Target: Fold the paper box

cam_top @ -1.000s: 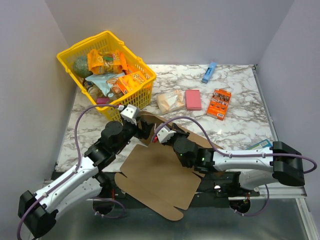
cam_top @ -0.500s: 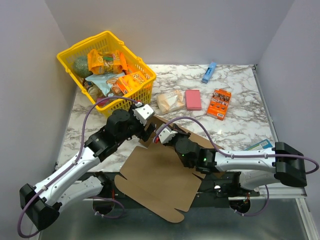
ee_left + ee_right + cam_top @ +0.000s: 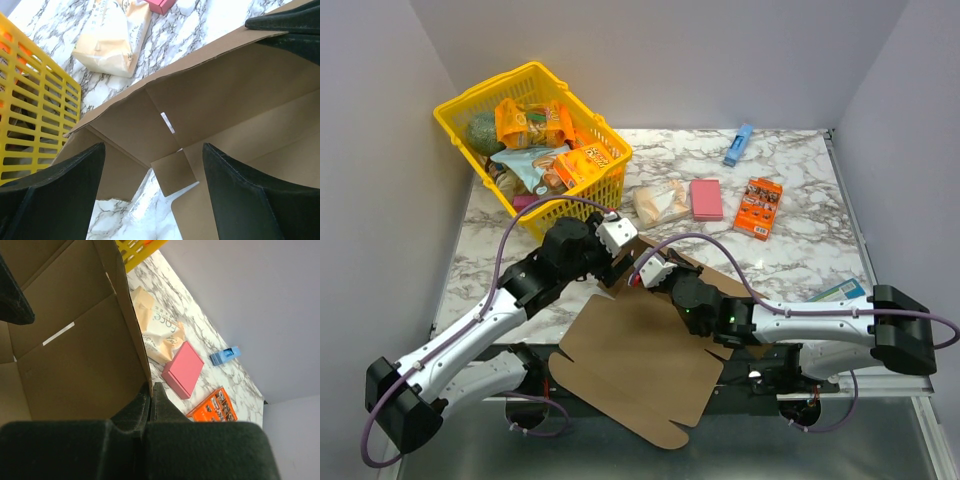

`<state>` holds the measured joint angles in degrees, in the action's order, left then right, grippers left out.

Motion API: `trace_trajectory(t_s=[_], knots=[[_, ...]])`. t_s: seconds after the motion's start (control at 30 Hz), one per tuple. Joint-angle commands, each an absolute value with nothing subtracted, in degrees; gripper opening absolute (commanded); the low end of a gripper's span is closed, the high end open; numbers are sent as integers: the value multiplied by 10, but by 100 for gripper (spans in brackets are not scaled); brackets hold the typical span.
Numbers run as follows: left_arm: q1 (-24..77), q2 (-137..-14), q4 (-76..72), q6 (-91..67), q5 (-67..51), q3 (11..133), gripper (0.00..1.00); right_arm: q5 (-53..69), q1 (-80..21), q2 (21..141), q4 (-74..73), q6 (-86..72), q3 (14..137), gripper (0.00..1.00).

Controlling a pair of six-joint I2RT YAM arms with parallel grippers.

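The marble table (image 3: 800, 230) carries the paper box (image 3: 640, 360) at its 6 o'clock edge. The box is a flat brown sheet overhanging the rim, with its far flap raised toward 12 o'clock. The yellow basket (image 3: 470, 105) sits at 10 o'clock. The left fingers (image 3: 55, 200) are spread wide over the flap's inner fold, gripping nothing. The right fingers (image 3: 167, 412) are pinched tight on that flap's edge.

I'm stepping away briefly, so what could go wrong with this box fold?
The right hand pinches only a thin raised edge of the paper box, which could slip free. It overhangs the near edge of the table; a push might slide it off. The open left hand sits near the yellow basket and could bump it.
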<state>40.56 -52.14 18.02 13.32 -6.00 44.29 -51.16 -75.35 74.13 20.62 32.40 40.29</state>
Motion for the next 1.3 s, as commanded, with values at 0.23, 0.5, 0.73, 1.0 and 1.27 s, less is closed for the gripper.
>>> trace_trajectory(t_s=[0.23,0.5,0.73,1.0,1.27], knots=[[403,-460,154,177,-32,445,89,-501,-754,726,198,288,396,1],[403,-475,179,226,-98,459,90,-495,-754,727,198,291,402,1],[403,-475,135,261,-85,446,90,-494,-754,720,192,287,397,1],[403,-511,113,265,-93,450,91,-490,-754,720,191,285,398,1],[404,-537,120,238,-100,462,67,-490,-754,721,192,287,399,1]])
